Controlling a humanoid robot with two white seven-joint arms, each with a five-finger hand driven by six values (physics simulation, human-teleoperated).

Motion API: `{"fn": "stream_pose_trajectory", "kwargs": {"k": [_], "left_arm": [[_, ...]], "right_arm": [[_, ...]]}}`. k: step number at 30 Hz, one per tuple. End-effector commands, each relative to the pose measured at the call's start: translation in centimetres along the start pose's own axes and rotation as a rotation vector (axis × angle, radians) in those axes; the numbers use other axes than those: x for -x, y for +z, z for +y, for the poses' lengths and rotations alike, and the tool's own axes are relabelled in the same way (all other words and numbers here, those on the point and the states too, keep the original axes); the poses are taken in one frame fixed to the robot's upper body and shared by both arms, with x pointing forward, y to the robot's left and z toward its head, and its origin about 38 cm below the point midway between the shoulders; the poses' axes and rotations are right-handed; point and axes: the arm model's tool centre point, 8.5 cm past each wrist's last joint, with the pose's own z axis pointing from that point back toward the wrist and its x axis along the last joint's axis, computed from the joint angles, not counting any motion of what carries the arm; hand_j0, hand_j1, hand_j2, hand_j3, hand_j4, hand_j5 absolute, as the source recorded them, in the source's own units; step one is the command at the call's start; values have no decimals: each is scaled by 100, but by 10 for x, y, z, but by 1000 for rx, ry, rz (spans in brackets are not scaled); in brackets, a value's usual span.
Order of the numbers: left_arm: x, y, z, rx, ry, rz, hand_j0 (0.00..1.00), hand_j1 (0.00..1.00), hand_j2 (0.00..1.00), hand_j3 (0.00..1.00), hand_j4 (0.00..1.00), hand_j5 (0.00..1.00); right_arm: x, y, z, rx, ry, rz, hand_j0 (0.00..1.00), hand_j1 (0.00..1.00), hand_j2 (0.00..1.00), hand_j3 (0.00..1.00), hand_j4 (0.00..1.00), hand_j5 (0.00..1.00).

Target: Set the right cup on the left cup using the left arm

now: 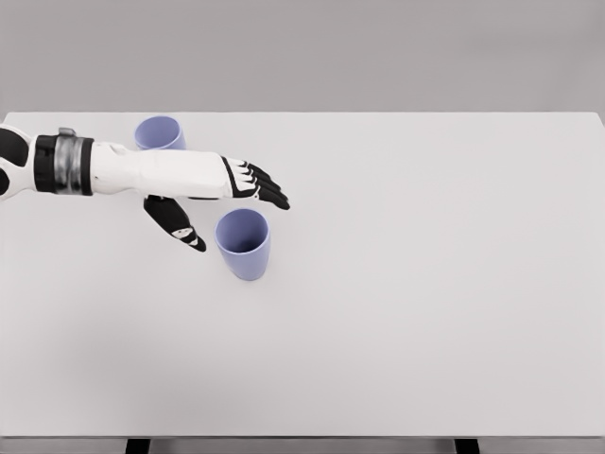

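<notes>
Left hand [213,194], fingers spread and empty, hovers left of centre beside the right cup [243,244]. Its thumb [178,223] could tip that cup before gripping.

Left robot hand [223,200] outstretched, fingers spread, thumb down

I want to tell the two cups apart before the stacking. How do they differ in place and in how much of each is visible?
The right cup stands nearer the camera, in full view; the left cup stands farther back, its lower part hidden behind the left arm. The right cup sits just beside the open left robot hand; the left cup is behind the forearm. Both are upright, purple and open-topped.
</notes>
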Motion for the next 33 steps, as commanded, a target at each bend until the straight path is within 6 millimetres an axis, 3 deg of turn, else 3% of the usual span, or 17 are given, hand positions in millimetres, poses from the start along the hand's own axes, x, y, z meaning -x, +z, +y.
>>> {"fn": "stream_pose_trajectory", "kwargs": {"k": [1,7,13,24,33], "left_arm": [[0,0,1,-5,6,0,100,100,100,100,100,100],[6,8,7,33,-109,82,100,100,100,100,100,100],[22,12,-6,28,-74,125,100,100,100,100,100,100],[19,-17,-21,28,-41,61,100,100,100,100,100,100],[20,-17,-28,24,-25,62,100,100,100,100,100,100]], "right_arm": [[0,0,0,-1,2,1,100,100,100,100,100,100],[0,0,0,-1,2,1,100,100,100,100,100,100],[0,0,0,-1,2,1,100,100,100,100,100,100],[0,0,0,-1,0,0,100,100,100,100,100,100],[0,0,0,-1,1,2,100,100,100,100,100,100]]}}
